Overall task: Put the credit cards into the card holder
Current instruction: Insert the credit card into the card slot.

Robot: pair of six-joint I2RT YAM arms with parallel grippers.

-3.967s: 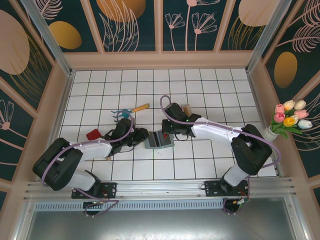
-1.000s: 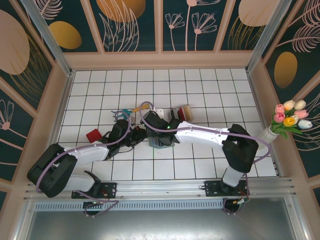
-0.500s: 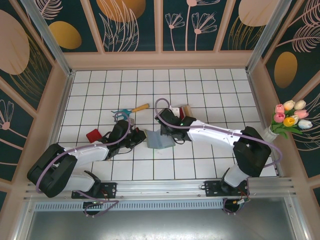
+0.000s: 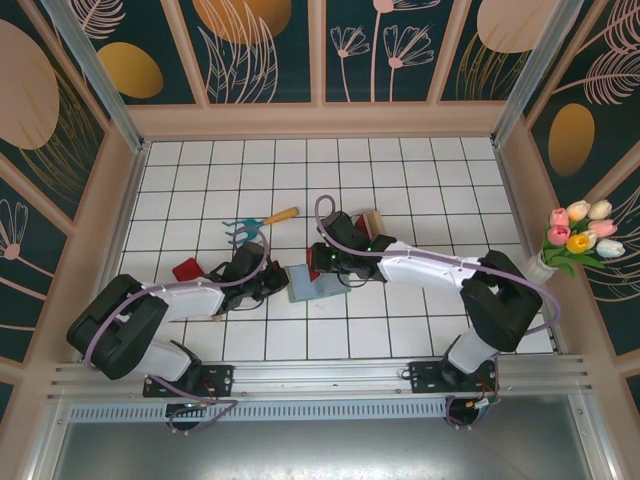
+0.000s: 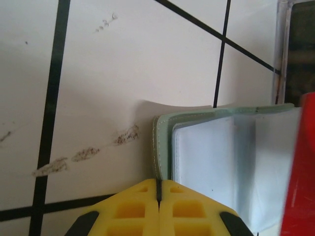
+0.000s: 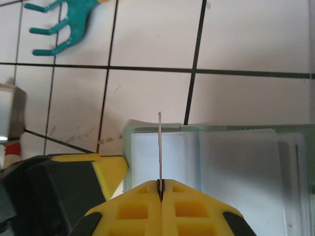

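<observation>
The left claw (image 5: 158,189) is fully closed, its yellow tips pinched on the near edge of the card holder (image 5: 216,162). The holder lies spread open on the tiled table (image 5: 123,64) directly ahead of those tips, with its clear sleeves facing up. That grip looks meant to pin the flimsy pouch flat, so it cannot slide or fold shut while a card is pushed in.

The right claw (image 6: 160,184) is likewise shut tight, gripping one credit card (image 6: 159,142) by the end nearest the wrist. The card sticks straight out from between the tips and is seen edge-on as a thin line. It sits over the holder's clear pockets just ahead of the claw, close to the stitched green border. Holding it by one end leaves the far end free to lead into a slot. The edge-on pose suggests it must be tipped flatter before it will slip under the plastic. Whether its far end touches the sleeve cannot be told.

The left claw's yellow finger sits just beside the right claw, on its left, with the holder ahead of both. A teal rake (image 6: 59,19) lies well ahead and to the left of the right claw, apart from the work.

The insertion appears to be in hand, with the card not yet seated. The likely risks are the card skidding over the sleeve, or dragging the pouch out of the left claw's pinch
</observation>
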